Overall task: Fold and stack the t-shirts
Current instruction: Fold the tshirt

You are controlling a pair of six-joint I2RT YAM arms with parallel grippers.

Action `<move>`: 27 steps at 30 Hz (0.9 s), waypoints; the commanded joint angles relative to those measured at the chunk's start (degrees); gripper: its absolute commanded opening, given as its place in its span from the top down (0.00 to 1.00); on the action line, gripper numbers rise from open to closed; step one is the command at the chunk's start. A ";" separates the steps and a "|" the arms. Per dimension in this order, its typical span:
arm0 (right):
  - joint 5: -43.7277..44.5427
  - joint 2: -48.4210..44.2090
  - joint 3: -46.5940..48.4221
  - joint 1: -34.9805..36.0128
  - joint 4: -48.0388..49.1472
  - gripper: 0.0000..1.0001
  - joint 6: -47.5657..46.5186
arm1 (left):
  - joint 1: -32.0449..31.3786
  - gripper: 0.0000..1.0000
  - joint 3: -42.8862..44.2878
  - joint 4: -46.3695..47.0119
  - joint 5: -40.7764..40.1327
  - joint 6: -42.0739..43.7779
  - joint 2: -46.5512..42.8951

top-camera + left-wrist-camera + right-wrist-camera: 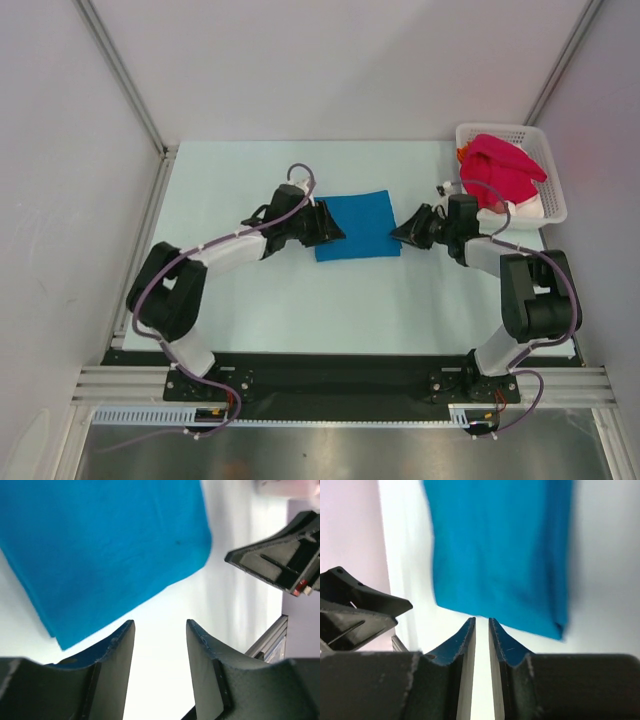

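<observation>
Blue t-shirt (355,225) folded into a flat rectangle near the middle of the pale table (260,300). Seen from both wrist cameras as smooth blue cloth lying flat on the white surface, somewhat blurred.

At its left edge, the left gripper (335,230), low over the table and pointing toward the cloth. Fingers (117,650) spread apart, bare table between them, no cloth pinched.

At the shirt's right edge, the right gripper (400,235), facing the left one across the cloth. Fingers (465,640) almost pressed together, only a thin slit of table showing between, nothing caught in it.

Hard to tell from above whether either tip touches the cloth. In the wrist views, both tips just short of the blue edge.

Farther right, at the back right corner of the table, a white lattice basket (545,140) with a crimson-pink t-shirt (505,170) heaped over its top. A glimpse of orange cloth (463,155) at its left rim, and white cloth (520,212) draped at its near edge, just behind the right arm's wrist.
</observation>
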 commanded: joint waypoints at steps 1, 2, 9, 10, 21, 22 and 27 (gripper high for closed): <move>3.82 -1.89 5.92 3.39 -3.12 0.78 -2.22 | 1.04 0.48 -2.45 0.65 -1.98 3.43 -6.89; 3.91 -1.02 7.15 3.92 -3.29 0.78 -2.40 | 1.74 0.47 -3.16 0.65 -1.90 3.52 -8.37; 0.75 12.51 13.75 3.05 -0.05 0.76 -2.31 | 7.28 0.27 -5.10 -3.30 0.82 6.68 -10.41; 0.66 13.40 13.40 2.18 0.65 0.76 -2.31 | 8.07 0.25 -3.70 -3.92 1.44 7.47 -9.71; 4.15 3.49 5.14 0.93 -3.63 0.75 -5.47 | 15.46 0.15 19.76 -10.34 7.17 18.99 15.76; 5.48 1.30 4.79 1.55 -7.39 0.74 -6.17 | 15.46 0.16 23.78 -10.95 6.81 19.43 19.09; 9.10 -12.24 2.24 5.15 -14.10 0.71 -9.96 | 15.46 0.18 35.66 -13.41 5.84 23.38 26.67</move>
